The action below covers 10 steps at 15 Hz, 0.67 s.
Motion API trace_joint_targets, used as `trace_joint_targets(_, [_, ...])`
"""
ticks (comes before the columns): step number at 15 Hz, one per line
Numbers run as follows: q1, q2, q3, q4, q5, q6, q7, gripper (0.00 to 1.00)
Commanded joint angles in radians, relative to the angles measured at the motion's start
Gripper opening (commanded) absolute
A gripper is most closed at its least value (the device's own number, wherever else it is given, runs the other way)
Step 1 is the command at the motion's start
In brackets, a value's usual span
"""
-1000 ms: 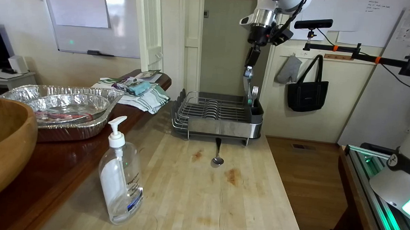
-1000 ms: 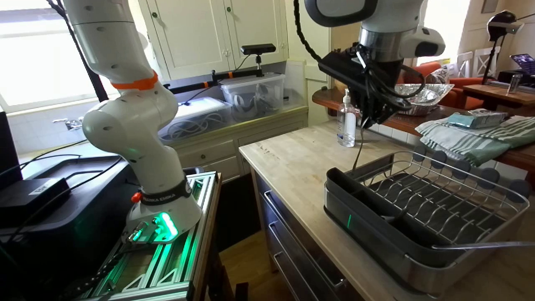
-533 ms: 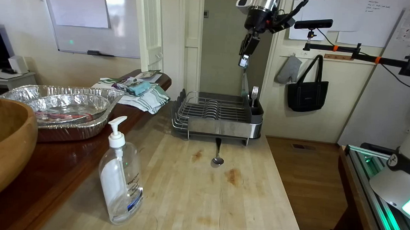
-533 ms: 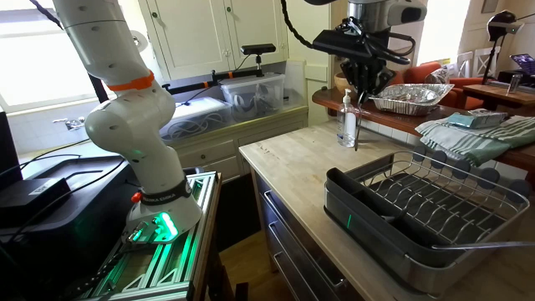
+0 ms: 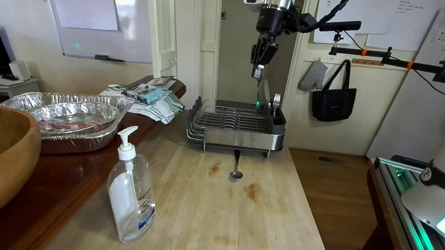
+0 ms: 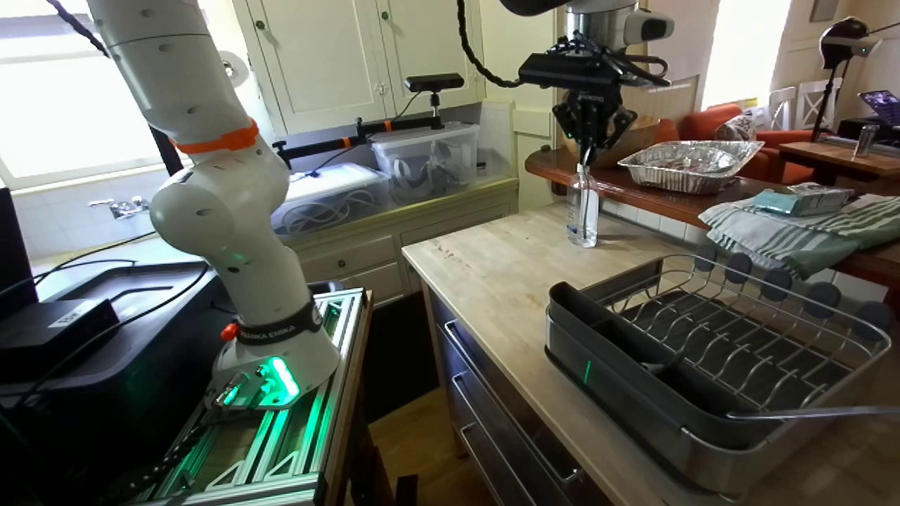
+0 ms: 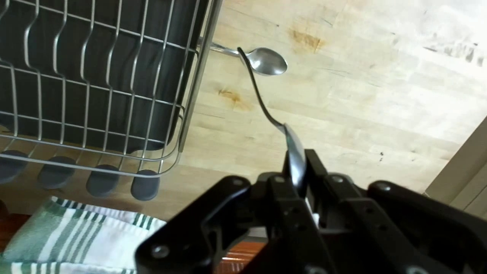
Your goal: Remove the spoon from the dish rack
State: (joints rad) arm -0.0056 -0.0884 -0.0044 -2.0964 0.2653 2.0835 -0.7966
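Observation:
A metal spoon is pinched in my gripper [image 7: 298, 161], bowl between the fingers and thin dark handle [image 7: 262, 101] hanging down. In the exterior views my gripper [image 5: 258, 72] [image 6: 588, 156] holds this spoon [image 5: 258, 92] [image 6: 585, 202] in the air, apart from the rack. The dish rack [image 5: 240, 139] is a low chrome wire rack with a dark base, also seen at the left of the wrist view [image 7: 197, 85]. Its grey utensil holder [image 6: 608, 362] is on one side. A second spoon [image 5: 236, 174] [image 7: 267, 62] lies on the counter, its handle end by the rack.
A fork [image 5: 276, 101] and a knife [image 5: 267, 91] stick up from the holder; the knife also shows in an exterior view [image 6: 794, 414]. A pump bottle [image 5: 131, 196], foil trays [image 5: 94, 138], a wooden bowl [image 5: 7, 157] and striped towels [image 7: 87, 239] are nearby.
My gripper has moved up and away from the utensil holder with the spoon in it, and turned more upright. The spoon's lower end was beside the holder a second ago. The rack has not moved.

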Motion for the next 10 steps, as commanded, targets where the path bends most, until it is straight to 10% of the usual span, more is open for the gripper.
trace_joint_targets(1, [0.033, 0.042, 0.022, 0.008, -0.066, 0.001, 0.045, 0.02])
trace_joint_targets(10, [0.067, 0.159, 0.073, 0.039, -0.185, -0.038, 0.125, 0.02])
